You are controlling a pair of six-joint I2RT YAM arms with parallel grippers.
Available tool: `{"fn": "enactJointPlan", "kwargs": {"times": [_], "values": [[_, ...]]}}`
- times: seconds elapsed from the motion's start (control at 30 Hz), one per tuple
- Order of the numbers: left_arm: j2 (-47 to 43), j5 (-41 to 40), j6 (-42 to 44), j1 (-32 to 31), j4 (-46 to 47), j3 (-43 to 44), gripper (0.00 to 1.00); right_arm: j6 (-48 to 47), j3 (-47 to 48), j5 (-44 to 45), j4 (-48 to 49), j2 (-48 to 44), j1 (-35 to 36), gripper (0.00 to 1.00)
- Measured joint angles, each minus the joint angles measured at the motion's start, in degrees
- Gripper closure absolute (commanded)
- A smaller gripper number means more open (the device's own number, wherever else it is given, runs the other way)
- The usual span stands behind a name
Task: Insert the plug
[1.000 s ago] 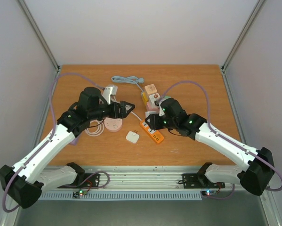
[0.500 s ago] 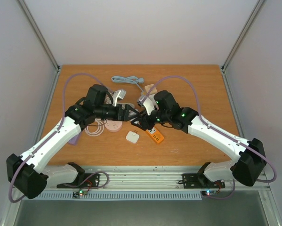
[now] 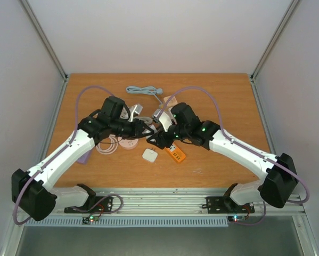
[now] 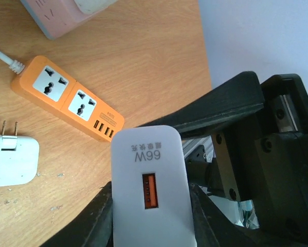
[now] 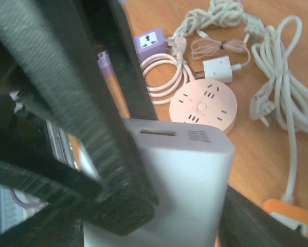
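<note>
The plug is a white 66W charger block (image 4: pixel 148 154) with an orange USB port, held in the air over the middle of the table. My left gripper (image 4: pixel 151 206) is shut on it, one black finger against each side. My right gripper (image 5: pixel 184 206) is opening to let go of the same plug (image 5: pixel 189 154) at the opposite end. In the top view the left gripper (image 3: pixel 147 132) and the right gripper (image 3: pixel 158 137) meet tip to tip, and the plug between them barely shows. The orange power strip (image 4: pixel 66 98) with two sockets (image 3: pixel 175 153) lies on the table below, near the right gripper.
A second white plug (image 3: pixel 149 155) lies flat beside the orange strip. A round pink socket (image 5: pixel 202 107), coiled pink and white cables (image 5: pixel 277 77) and a purple adapter (image 5: pixel 152 40) sit to the left. A pink strip (image 4: pixel 66 15) and a grey cable (image 3: pixel 143 90) lie further back.
Both arms have swung inward until the grippers meet. The right gripper brought the plug up off the table, and the left gripper went from wide open to shut on it.
</note>
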Motion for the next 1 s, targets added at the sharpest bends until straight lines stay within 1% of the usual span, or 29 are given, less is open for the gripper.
{"fn": "enactJointPlan", "kwargs": {"times": [0.03, 0.07, 0.17, 0.23, 0.37, 0.5, 0.63, 0.7, 0.8, 0.87, 1.0], "values": [[0.0, -0.2, 0.4, 0.0, -0.1, 0.0, 0.99, 0.3, 0.2, 0.2, -0.2, 0.3, 0.1, 0.22], [0.0, -0.9, 0.9, -0.1, -0.2, 0.0, 1.00, 0.4, 0.4, 0.6, -0.2, 0.7, 0.1, 0.18], [-0.1, -4.9, 1.9, -0.3, -0.5, 0.0, 0.99, 1.6, 0.4, 2.5, -0.2, 0.8, 0.1, 0.13], [-0.2, -10.6, 2.5, -0.5, -1.4, 0.0, 1.00, 2.7, 0.1, 4.8, 0.1, 0.1, 0.1, 0.09], [-0.6, -25.5, 2.2, -0.6, -3.8, 0.0, 1.00, 5.8, -1.4, 9.7, -0.1, -2.6, 0.1, 0.09], [-0.6, -41.0, -0.7, -0.5, -5.8, 0.0, 1.00, 10.7, -2.7, 15.9, -0.9, -5.5, 0.1, 0.09], [-0.2, -51.9, -5.1, -0.5, -6.8, 0.0, 1.00, 16.4, -4.6, 22.3, -3.7, -8.1, 0.1, 0.12], [1.1, -55.7, -7.8, -0.5, -7.4, 0.1, 1.00, 18.4, -5.4, 24.9, -5.5, -9.2, 0.1, 0.12], [5.6, -59.6, -10.3, -0.5, -8.5, 0.8, 1.00, 20.2, -6.3, 27.7, -7.8, -11.5, 0.1, 0.12], [9.2, -61.1, -11.5, -0.5, -8.9, 1.5, 1.00, 20.7, -6.7, 29.3, -9.5, -13.3, 0.1, 0.12], [13.6, -62.4, -13.4, -0.5, -8.8, 1.7, 1.00, 21.4, -6.8, 31.6, -11.3, -15.9, 0.1, 0.12]]}}
